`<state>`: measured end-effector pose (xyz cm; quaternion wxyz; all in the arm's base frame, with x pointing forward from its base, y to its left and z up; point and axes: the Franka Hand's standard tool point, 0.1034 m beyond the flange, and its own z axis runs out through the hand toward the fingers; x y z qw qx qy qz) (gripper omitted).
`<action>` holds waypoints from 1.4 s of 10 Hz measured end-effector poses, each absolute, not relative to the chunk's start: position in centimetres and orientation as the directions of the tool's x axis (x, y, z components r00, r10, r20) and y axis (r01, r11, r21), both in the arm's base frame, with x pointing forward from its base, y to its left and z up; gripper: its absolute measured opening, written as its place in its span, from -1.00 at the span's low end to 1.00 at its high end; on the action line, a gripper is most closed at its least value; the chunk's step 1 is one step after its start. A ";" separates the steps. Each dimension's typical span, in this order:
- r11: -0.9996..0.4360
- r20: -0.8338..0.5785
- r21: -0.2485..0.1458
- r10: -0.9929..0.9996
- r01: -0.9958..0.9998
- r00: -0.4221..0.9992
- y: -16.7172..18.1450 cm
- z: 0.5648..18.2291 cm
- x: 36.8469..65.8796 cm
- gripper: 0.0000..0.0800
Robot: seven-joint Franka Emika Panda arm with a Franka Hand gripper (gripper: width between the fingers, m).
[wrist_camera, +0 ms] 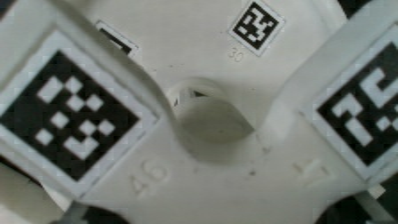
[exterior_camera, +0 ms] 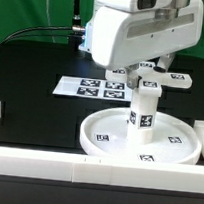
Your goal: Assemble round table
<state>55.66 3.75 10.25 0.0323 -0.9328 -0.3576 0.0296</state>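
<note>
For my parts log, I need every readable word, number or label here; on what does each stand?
No words or brands are readable, but faint molded numbers, such as 46, are on the foot.
Black-and-white square tags, patterns without letters, stand on the round disc, leg, foot and marker board.

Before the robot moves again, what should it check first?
1. Round disc lies flat on the table: ok.
2. Leg stands upright in the disc's middle: ok.
3. Cross-shaped foot is above the leg's top: ok.
4. Foot is pushed fully onto the leg: cannot tell, as the joint is hidden.
5. Gripper is shut on the foot: cannot tell, as the fingers do not show clearly.
6. Marker board lies apart from the disc: ok.
</note>
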 end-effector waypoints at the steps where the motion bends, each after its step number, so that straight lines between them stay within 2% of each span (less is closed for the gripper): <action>1: -0.742 -0.032 -0.081 0.669 0.665 0.742 3.7 10.3 55.7 0.13; 6: -0.789 -0.034 -0.081 0.613 0.610 0.789 3.5 10.2 55.7 0.13; 8: -0.917 -0.026 -0.083 0.394 0.391 0.919 3.6 10.2 55.6 0.13; 10: -0.979 -0.021 -0.092 0.186 0.183 0.982 3.8 10.2 55.7 0.13; 14: -0.972 -0.017 -0.089 -0.215 -0.216 0.976 4.0 10.2 55.9 0.13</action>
